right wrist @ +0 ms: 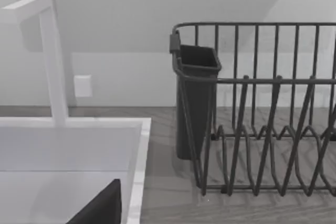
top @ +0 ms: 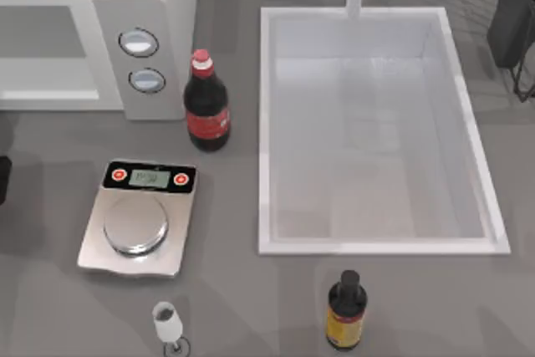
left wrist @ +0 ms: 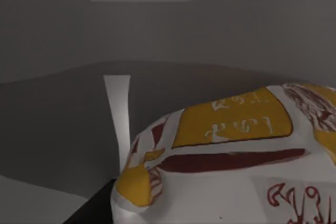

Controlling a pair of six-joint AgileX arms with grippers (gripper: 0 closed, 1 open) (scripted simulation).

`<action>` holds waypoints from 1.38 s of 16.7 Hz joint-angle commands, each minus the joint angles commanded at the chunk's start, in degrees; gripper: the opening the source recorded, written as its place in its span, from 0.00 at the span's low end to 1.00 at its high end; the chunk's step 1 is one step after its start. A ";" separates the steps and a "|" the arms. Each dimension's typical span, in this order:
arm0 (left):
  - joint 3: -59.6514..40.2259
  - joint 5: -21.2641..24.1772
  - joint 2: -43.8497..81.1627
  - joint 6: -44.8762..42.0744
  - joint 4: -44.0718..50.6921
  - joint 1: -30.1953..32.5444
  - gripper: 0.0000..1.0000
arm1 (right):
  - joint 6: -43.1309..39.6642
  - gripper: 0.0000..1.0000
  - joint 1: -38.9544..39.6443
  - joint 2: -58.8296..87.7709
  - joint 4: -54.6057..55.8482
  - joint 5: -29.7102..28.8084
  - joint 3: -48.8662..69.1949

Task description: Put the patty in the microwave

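The patty (left wrist: 226, 177) looms very close in the left wrist view, an orange-yellow lump with white patches and dark red markings. It lies right against a dark piece of my left gripper (left wrist: 89, 214), with grey surfaces behind it. Whether it is held or merely beside the gripper I cannot tell. My left arm (top: 3, 180) shows as a dark shape at the table's left edge, below the microwave (top: 92, 39). This white box stands at the back left, with a grey panel and two round buttons (top: 139, 42). My right gripper (right wrist: 100, 211) is parked near the sink's corner.
A red-labelled cola bottle (top: 205, 110) stands beside the microwave. A steel scale (top: 138, 223) sits front left, a small white cup (top: 167, 322) below it. The white sink (top: 267, 131) fills the middle right, and a yellow-labelled dark bottle (top: 345, 313) stands in front. A wire dish rack (right wrist: 262, 129) is at the back right.
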State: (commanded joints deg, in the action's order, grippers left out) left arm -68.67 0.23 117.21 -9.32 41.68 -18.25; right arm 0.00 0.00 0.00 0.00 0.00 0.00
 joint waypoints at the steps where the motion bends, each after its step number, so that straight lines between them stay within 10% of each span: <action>1: 0.00 0.00 0.00 0.00 0.00 0.00 0.62 | 0.00 1.00 0.00 0.00 0.00 0.00 0.00; 9: 0.00 0.00 0.00 0.00 0.00 0.00 0.02 | 0.00 1.00 0.00 0.00 0.00 0.00 0.00; 23: -0.13 -0.68 -5.06 -0.27 4.55 -0.55 0.00 | 0.00 1.00 0.00 0.00 0.00 0.00 0.00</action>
State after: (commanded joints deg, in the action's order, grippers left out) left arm -68.81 -0.45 112.14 -9.59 46.22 -18.81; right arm 0.00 0.00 0.00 0.00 0.00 0.00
